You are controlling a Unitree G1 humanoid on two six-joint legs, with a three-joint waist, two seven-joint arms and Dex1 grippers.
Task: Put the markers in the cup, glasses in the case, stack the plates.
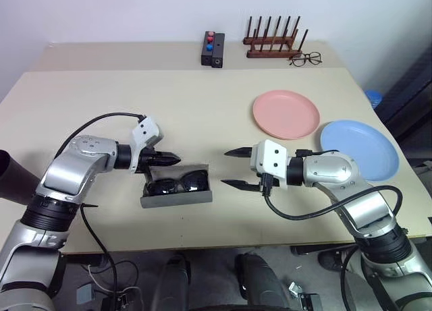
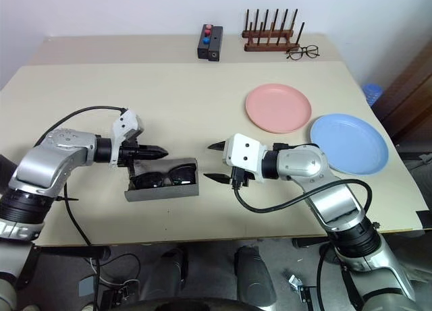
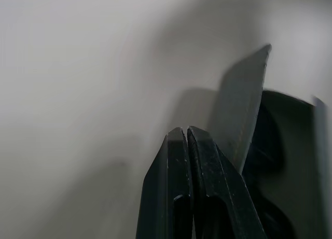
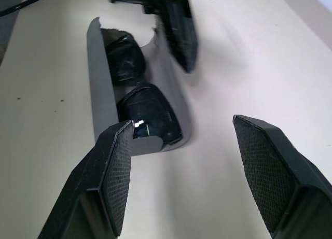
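The grey case (image 1: pixel 175 198) lies open near the table's front, with the black sunglasses (image 1: pixel 177 186) inside it. My left gripper (image 1: pixel 175 160) is shut and empty, its tip just above the case's rear edge, where the lid (image 3: pixel 241 104) stands up beside the shut fingers (image 3: pixel 179 161). My right gripper (image 1: pixel 225 168) stands open and empty just right of the case, pointing at it, with the glasses (image 4: pixel 148 114) ahead of its pads (image 4: pixel 116 171). The pink plate (image 1: pixel 285 113) and the blue plate (image 1: pixel 358 148) lie side by side at the right, apart. A black cup (image 1: pixel 13 179) shows at the left edge. The markers are out of view.
At the back of the table stand a wooden peg rack (image 1: pixel 273 41), thin wire-rimmed spectacles (image 1: pixel 305 58) and a black box with red and blue buttons (image 1: pixel 213 49). Bare tabletop (image 1: pixel 135 102) spreads across the middle and left.
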